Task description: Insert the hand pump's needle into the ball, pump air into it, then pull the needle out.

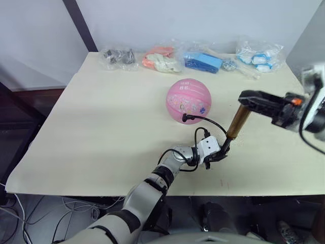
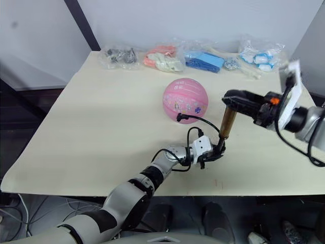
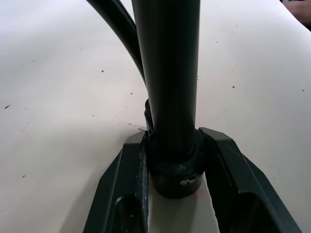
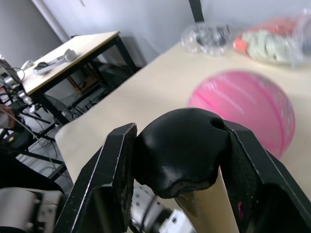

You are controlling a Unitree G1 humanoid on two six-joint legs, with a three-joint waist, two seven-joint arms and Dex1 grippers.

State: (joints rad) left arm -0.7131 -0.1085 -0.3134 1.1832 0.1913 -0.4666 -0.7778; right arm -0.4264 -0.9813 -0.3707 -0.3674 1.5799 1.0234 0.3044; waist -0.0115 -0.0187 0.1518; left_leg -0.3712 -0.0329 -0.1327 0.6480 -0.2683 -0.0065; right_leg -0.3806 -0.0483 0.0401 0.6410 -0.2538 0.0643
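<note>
Left pincer (image 1: 219, 154): pinching the hand pump (image 1: 237, 123) at its base, near the table (image 1: 101, 132) front edge.
Right pincer (image 1: 247, 97): clamped on the pump's top.
Ball (image 1: 188, 100): beyond the left pincer, hose attached.
Room: bare table leftward.

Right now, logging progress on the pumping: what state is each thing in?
ball: on the table, needle end of hose at its side.
hand pump: upright, tilted, held at both ends.
left gripper: shut on pump base.
right gripper: shut on pump handle.
</note>
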